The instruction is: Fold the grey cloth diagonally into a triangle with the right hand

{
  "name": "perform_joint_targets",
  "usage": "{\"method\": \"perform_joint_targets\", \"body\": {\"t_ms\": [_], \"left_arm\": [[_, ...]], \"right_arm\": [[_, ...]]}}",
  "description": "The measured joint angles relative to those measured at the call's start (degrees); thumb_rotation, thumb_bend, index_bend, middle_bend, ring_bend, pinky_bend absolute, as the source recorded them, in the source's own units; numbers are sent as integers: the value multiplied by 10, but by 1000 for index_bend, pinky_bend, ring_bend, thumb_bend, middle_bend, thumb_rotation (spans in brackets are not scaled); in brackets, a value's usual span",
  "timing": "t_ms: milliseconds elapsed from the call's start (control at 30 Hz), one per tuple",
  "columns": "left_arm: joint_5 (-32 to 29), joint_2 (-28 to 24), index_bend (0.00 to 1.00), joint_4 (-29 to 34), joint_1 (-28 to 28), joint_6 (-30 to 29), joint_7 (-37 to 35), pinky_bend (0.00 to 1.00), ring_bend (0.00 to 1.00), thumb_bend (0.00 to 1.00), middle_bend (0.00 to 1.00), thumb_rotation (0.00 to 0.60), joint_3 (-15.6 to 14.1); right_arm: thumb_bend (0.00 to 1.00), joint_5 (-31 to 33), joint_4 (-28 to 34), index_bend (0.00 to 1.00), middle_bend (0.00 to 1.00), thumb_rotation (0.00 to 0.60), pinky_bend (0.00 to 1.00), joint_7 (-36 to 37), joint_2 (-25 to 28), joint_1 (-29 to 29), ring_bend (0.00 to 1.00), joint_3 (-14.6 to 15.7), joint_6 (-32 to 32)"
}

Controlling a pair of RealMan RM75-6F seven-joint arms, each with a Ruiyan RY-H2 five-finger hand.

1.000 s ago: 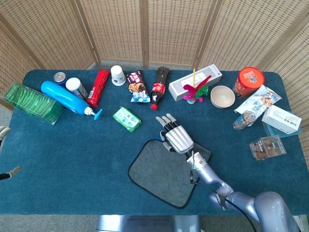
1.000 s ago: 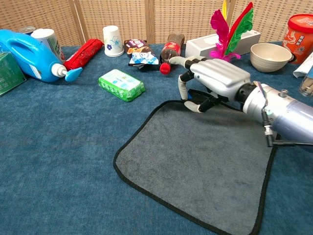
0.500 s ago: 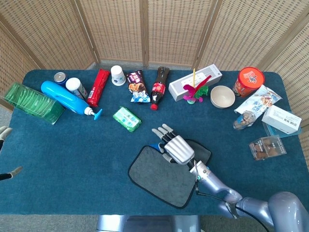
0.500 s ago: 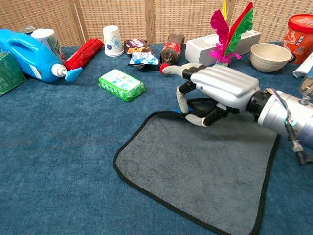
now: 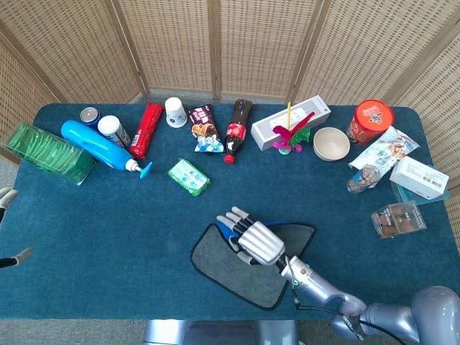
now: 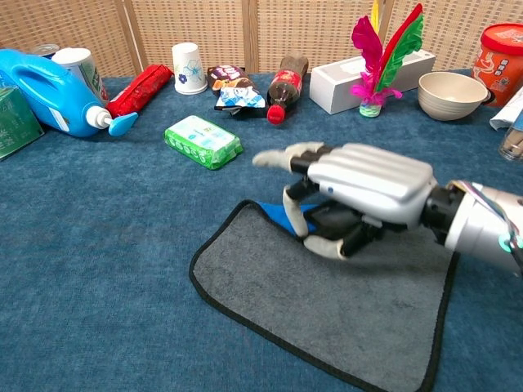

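**Right hand lifts a corner of the grey cloth**

At the far left edge of the head view, only a few pale fingertips of the left hand (image 5: 7,195) show; the upper and lower ones are wide apart. In the upper left of the frame lie a green box (image 5: 49,152), a blue bottle (image 5: 100,146) on its side with two cans just behind it, and a red packet (image 5: 146,129). A white paper cup (image 5: 175,111) stands further along the back of the blue table (image 5: 108,237), then a dark snack bag (image 5: 204,128) and a cola bottle (image 5: 236,129) lying down. A green wipes pack (image 5: 189,177) sits apart, nearer the middle.

In the lower middle of the frame lies the grey cloth (image 6: 327,318), black-edged, flat on the table except at its far corner. The right hand (image 6: 359,196) is over that corner, thumb and fingers pinching it so the corner is raised and turned back, showing a blue underside (image 6: 282,219); the other fingers point out straight toward the left.

In the upper right stand a long white box (image 5: 291,122), a pink and green feather toy (image 5: 291,133), a cream bowl (image 5: 331,144), a red tub (image 5: 370,121), and several packets near the right edge.
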State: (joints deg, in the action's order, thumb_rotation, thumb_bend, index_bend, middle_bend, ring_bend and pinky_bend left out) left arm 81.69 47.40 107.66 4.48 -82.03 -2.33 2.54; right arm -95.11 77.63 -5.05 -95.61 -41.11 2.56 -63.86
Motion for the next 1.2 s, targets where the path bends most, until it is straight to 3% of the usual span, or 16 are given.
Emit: {"method": "perform_joint_targets", "body": {"t_ms": [1200], "left_arm": [[-4,4,57,3,4,6,13,0,0,219,0,600,-1]], "right_arm": [[522,-72,74,660,5,600,0,6,67,35,0,64,-8]]}}
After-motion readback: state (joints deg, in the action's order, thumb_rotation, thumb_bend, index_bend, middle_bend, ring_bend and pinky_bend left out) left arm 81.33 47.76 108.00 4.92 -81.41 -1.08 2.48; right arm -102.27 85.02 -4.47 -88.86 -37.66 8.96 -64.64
